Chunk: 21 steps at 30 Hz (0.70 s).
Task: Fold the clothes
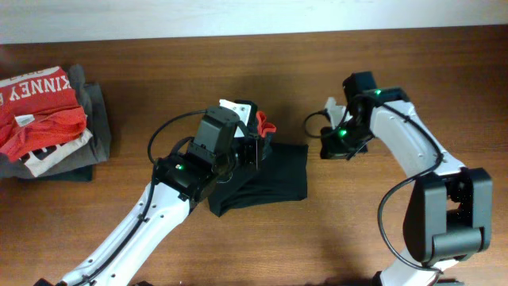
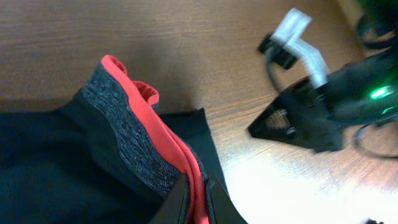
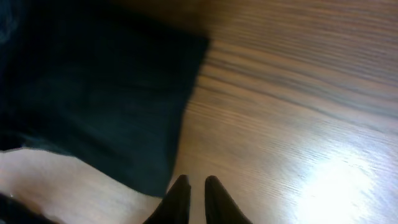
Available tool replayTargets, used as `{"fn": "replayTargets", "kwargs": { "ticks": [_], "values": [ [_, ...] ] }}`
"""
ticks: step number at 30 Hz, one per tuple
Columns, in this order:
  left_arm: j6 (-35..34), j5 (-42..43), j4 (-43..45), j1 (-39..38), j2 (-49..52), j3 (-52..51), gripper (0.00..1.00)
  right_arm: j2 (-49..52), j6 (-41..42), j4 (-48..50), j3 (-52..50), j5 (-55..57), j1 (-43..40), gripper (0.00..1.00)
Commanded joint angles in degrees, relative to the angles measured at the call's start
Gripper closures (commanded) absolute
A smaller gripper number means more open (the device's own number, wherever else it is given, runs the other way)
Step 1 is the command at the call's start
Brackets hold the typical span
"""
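The left gripper [image 2: 196,200] pinches the pants [image 2: 50,174] by the red-trimmed waistband [image 2: 118,132]. The right gripper [image 3: 196,198], fingers nearly together, grips nothing just right of them.

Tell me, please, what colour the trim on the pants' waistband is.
Bright red-orange trim on a heathered grey waistband; left wrist view shows it best.

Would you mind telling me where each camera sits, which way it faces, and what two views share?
Overhead: above the table, facing down; left arm, right arm, black pants.
Left wrist: on the left arm, facing along the left gripper pinching the pants' red-trimmed waistband; right arm beyond.
Right wrist: on the right arm, facing down past the shut right gripper at table and pants.
Shared: all three show the pants.
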Motion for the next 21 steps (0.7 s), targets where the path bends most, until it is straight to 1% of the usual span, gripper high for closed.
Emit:
{"fn": "replayTargets", "kwargs": {
  "ticks": [1, 11, 16, 21],
  "values": [
    [-0.7, 1.7, 1.7, -0.3, -1.1, 1.3, 0.94, 0.5, 1.4, 3.7, -3.6, -4.9, 2.3, 0.9],
    [-0.7, 5.6, 2.1, -0.3, -1.1, 1.3, 0.94, 1.4, 6.4, 14.9, -10.2, -4.9, 5.2, 0.92],
    [-0.7, 8.0, 2.1, -1.5, -1.1, 1.3, 0.94, 2.2, 7.6, 17.5, -11.8, -4.7, 5.9, 0.92],
    [-0.7, 8.1, 2.1, -3.6, -1.1, 1.3, 0.94, 4.7, 9.1, 18.8, -12.5, -4.7, 5.9, 0.92]
  ]
}}
